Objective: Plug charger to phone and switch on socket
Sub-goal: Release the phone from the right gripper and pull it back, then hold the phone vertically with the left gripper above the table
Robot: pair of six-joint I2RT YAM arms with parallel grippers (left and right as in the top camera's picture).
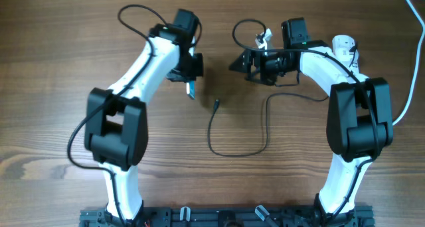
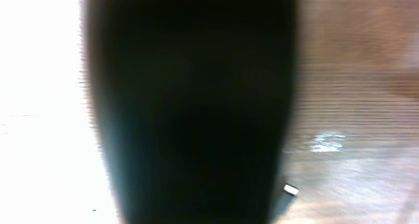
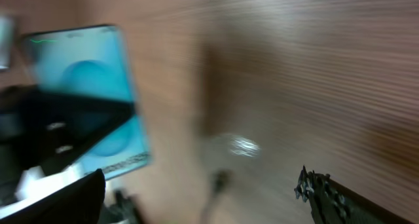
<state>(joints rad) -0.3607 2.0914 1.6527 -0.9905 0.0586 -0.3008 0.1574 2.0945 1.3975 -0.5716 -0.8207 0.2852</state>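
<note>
The phone (image 3: 82,73) was held off the bench (image 1: 53,28) by the left claw (image 1: 189,73), which was closed tight on it. From above only a thin cyan sliver was seen below the claw, so the phone was judged to be held on edge. In the right wrist view its bright screen was seen with dark fingers across the lower part.

The right claw (image 1: 239,63) was spread fully wide and was empty, near the phone but apart from it.

The charger (image 1: 226,151) lay loose on the bench in a slack loop. Its connector tip (image 1: 217,104) rested just below and beside the phone, touched by neither claw. The socket (image 1: 342,46) was seen at the far right, partly hidden under the right arm. Its switch could not be made out.

The cable was judged to be light, limp and easily dragged, so a grip on the cord itself would give no control of the plug. Hold would best be taken on the small stiff connector body, just behind the tip, with the tip left free. The connector was expected to be small and slippery, and liable to twist between the fingers. The phone, glassy and smooth, was judged to need a firm hold against the push of insertion.
</note>
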